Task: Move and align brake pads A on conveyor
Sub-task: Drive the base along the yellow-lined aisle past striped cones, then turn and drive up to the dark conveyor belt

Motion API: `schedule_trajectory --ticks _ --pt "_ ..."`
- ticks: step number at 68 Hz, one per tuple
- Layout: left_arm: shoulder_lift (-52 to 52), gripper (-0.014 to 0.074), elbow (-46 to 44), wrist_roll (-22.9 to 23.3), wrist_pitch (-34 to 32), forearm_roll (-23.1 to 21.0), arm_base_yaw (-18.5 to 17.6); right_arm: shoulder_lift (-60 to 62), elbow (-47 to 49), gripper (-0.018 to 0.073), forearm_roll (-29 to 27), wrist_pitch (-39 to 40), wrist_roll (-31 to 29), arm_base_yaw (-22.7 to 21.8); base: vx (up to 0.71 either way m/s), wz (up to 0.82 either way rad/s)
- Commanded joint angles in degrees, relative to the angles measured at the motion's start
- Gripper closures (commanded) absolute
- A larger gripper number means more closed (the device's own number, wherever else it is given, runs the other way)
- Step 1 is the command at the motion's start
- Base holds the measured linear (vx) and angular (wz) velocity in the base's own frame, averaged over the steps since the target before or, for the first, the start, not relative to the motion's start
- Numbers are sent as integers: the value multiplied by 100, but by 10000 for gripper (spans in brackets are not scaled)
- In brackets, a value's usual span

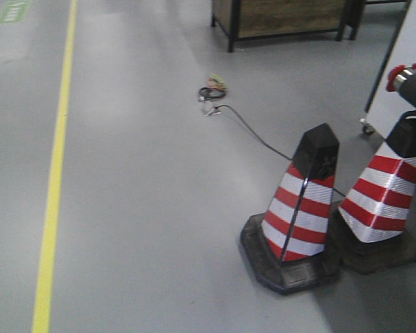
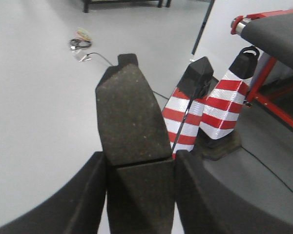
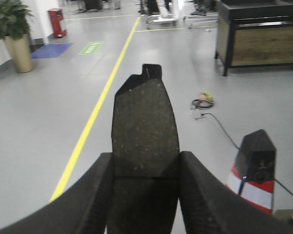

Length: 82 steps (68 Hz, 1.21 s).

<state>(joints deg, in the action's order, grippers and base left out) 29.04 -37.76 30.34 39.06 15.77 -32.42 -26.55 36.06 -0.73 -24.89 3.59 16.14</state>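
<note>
The left claw [image 2: 140,190] is clamped on a brake pad [image 2: 132,117], which stands between its two fingers and juts out toward 12 o'clock, groove level with the fingertips. The right claw [image 3: 145,187] grips a second brake pad [image 3: 144,126] the same way. Beyond the left pad, at 2 o'clock, stand two striped traffic cones [image 2: 185,112], with the conveyor [image 2: 278,34] end above them.
</note>
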Motion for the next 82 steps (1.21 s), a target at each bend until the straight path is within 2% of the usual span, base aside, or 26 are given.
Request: schedule_trajectory --ticks 1,82 --pt "11 472 -156 38 -510 87 -17 -31 171 499 20 574 -24 -10 44 -46" --pt "11 472 -156 38 -510 87 -17 -31 171 499 20 574 -24 -10 33 -60"
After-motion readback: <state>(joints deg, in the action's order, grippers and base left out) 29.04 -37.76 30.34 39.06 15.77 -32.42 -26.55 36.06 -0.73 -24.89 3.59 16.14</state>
